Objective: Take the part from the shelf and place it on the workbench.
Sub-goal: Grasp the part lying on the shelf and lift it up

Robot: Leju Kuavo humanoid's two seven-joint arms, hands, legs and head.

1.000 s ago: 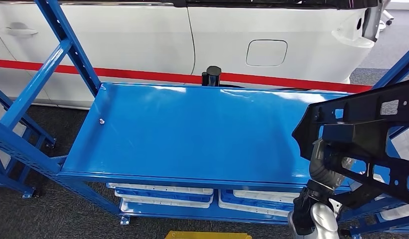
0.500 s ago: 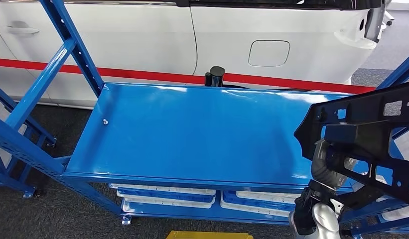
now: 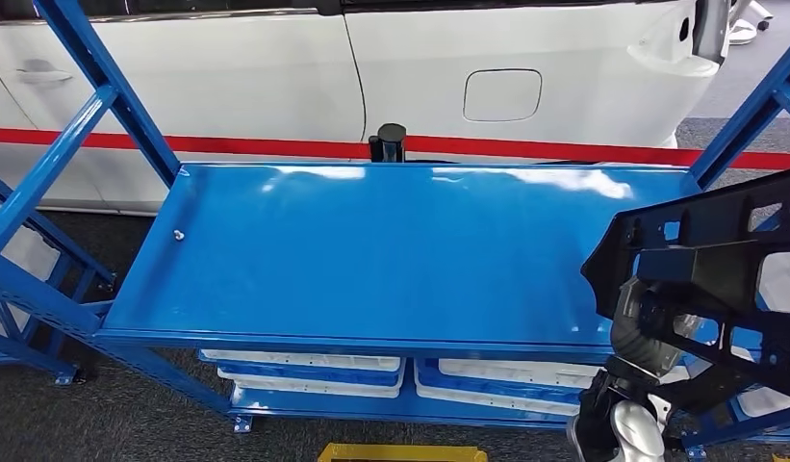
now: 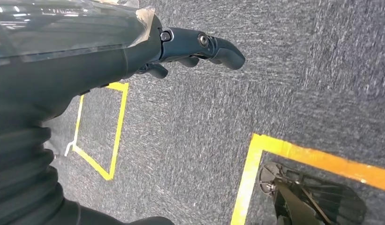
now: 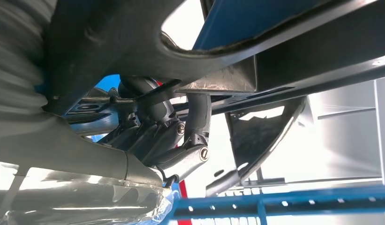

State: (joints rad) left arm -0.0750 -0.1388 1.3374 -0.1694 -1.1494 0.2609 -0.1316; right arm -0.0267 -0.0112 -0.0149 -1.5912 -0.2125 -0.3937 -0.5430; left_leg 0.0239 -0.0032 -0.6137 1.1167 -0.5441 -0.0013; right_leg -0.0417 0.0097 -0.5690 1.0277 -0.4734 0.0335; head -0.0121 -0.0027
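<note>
The part (image 3: 718, 269) is a large black plastic frame with cut-outs. My right hand (image 3: 646, 332) grips it from below, and it hangs in the air over the right end of the blue workbench top (image 3: 371, 250). In the right wrist view the dark fingers (image 5: 181, 140) curl around a bar of the part (image 5: 256, 42). My left hand (image 4: 195, 47) hangs over the grey carpet floor, holding nothing, with its fingers stretched out loosely.
Slanted blue uprights (image 3: 92, 87) frame the bench. A black cylinder (image 3: 389, 141) stands at its back edge and a small bolt (image 3: 179, 234) lies near its left edge. White trays (image 3: 304, 371) sit on the level below. A white car (image 3: 275, 67) stands behind. Yellow tape (image 4: 246, 178) marks the floor.
The whole picture has shifted slightly, so the camera has moved. The part stays gripped in my right hand and sits a little lower and further right in the picture.
</note>
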